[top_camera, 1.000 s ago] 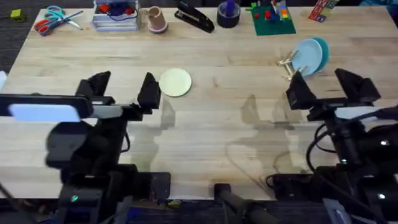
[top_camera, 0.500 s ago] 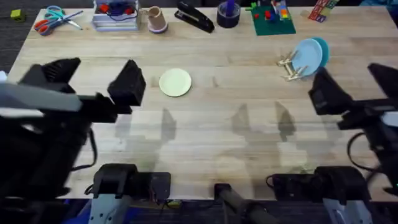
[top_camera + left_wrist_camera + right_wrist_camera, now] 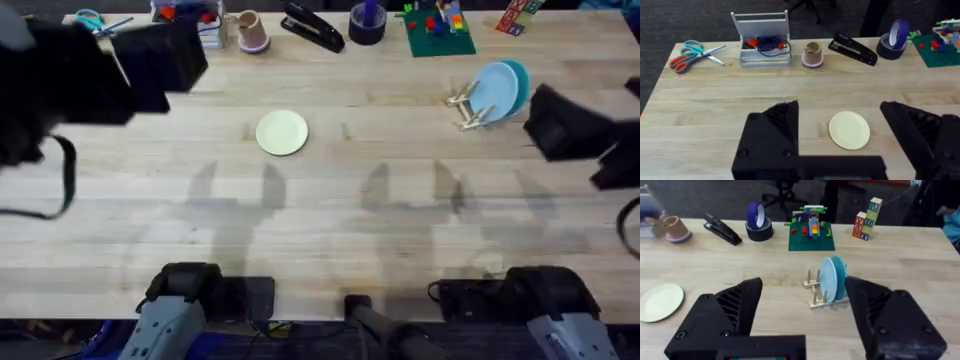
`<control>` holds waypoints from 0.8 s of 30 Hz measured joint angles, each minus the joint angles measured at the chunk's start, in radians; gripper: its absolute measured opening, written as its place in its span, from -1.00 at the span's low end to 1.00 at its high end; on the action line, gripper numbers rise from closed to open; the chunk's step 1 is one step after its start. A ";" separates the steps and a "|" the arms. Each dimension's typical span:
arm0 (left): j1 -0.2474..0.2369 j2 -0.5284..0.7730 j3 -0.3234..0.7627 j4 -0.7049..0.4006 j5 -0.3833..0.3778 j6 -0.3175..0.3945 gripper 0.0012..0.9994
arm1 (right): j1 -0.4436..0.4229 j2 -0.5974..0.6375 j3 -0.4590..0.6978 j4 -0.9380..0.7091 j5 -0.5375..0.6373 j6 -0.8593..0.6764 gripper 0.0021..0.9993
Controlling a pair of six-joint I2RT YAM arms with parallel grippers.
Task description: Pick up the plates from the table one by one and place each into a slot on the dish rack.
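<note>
pale yellow-cream round plastic plate [image 3: 282,132] lay flat on light wood plank table [image 3: 330,230]. left gripper [image 3: 842,145] fingers spread, empty. right gripper [image 3: 805,325] fingers spread, empty. small wooden dowel dish rack [image 3: 817,296] held light blue and teal plates [image 3: 831,279] upright. some letters on toy blocks [image 3: 867,219] readable.

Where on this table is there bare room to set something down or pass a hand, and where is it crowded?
Free: the wide wood of the table nearer the arm bases than the cream plate, and the stretch between that plate and the dish rack. Crowded: the far edge, lined with scissors, organiser tray, cup, stapler, tape roll and green baseplate.
</note>
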 joint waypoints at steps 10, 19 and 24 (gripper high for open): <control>0.000 0.222 0.238 -0.200 0.000 0.000 0.99 | 0.000 0.347 0.351 -0.203 0.000 -0.015 0.98; 0.000 0.377 0.360 -0.338 0.034 0.000 0.99 | 0.000 0.621 0.666 -0.419 0.000 -0.036 0.98; 0.000 0.420 0.398 -0.369 0.050 0.000 0.99 | 0.000 0.743 0.811 -0.564 0.000 -0.038 0.99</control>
